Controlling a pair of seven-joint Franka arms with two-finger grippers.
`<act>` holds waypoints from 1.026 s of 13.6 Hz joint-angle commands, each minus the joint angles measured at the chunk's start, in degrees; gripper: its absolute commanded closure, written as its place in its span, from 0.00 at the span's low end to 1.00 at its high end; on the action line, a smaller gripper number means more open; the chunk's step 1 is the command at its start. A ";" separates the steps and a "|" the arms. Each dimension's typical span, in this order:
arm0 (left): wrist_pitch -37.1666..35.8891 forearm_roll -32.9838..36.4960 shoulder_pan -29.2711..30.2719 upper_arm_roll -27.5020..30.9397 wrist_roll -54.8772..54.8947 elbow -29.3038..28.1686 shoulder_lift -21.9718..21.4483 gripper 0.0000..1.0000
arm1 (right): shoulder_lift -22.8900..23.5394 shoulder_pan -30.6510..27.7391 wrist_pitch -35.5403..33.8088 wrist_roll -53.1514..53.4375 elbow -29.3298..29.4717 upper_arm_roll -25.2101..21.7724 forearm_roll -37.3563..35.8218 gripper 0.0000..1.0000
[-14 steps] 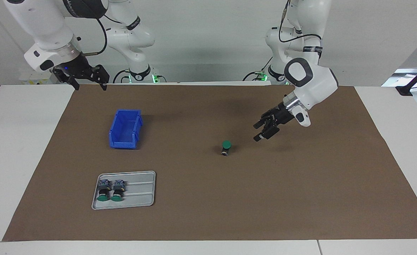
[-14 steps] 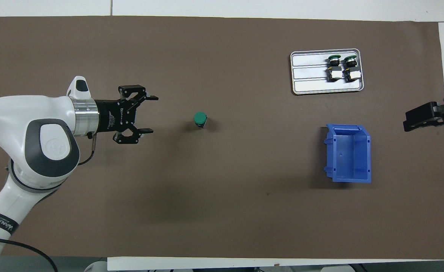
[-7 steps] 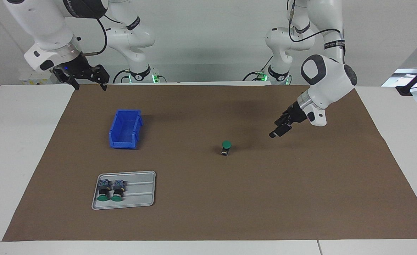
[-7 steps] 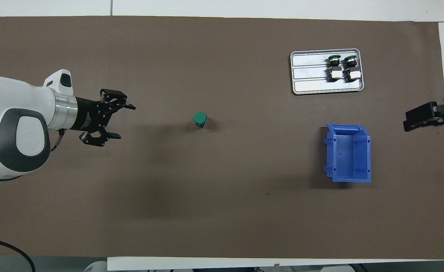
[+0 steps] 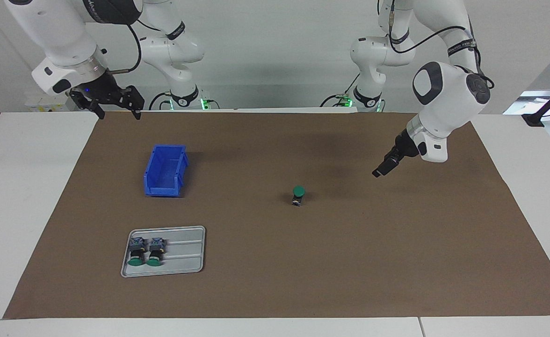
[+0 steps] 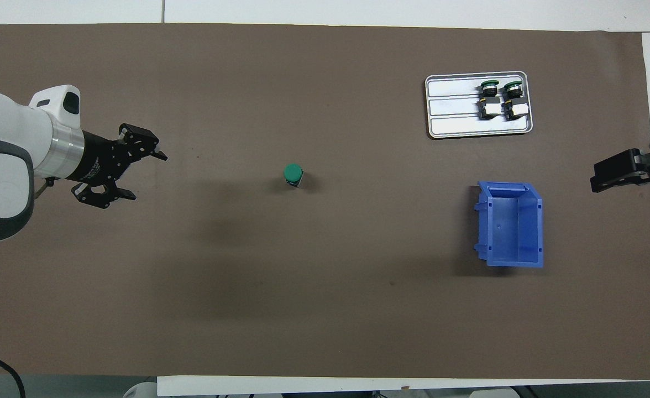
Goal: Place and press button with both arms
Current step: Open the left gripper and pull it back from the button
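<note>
Overhead view, frame centre: small green-capped plastic push-button (image 6: 293, 174) stands upright; probably light, rigid, tippy; grip its black collar; both left gripper (image 6: 137, 176) and right gripper (image 6: 598, 177) open, empty.

Two robot arms at a worktop (image 5: 36, 196) covered by a mat (image 5: 396, 262), with a button, a bin and a tray laid out on it.

The button (image 5: 298, 195) stands upright alone near the mat's middle. The bin (image 5: 165, 170) sits toward the right arm's end, with the tray (image 5: 181, 255) farther from the robots than it; two more buttons (image 5: 145, 251) lie side by side in the tray. The left claw (image 6: 137, 176) hangs over bare mat toward the left arm's end, well apart from the button. The right claw (image 5: 111, 104) hangs over the mat toward the right arm's end.
</note>
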 commanded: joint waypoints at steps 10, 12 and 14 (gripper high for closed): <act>-5.45 9.82 -0.51 -0.79 3.08 7.99 2.01 0.00 | -0.54 -0.48 -0.18 -1.18 -0.59 0.18 0.14 0.01; -6.33 10.26 -0.60 -0.70 8.16 8.27 1.92 0.00 | -0.54 -0.48 -0.18 -1.18 -0.59 0.18 0.14 0.01; -7.04 15.16 -0.69 -0.97 10.12 8.62 1.92 0.00 | -0.54 -0.48 -0.18 -1.18 -0.59 0.18 0.14 0.01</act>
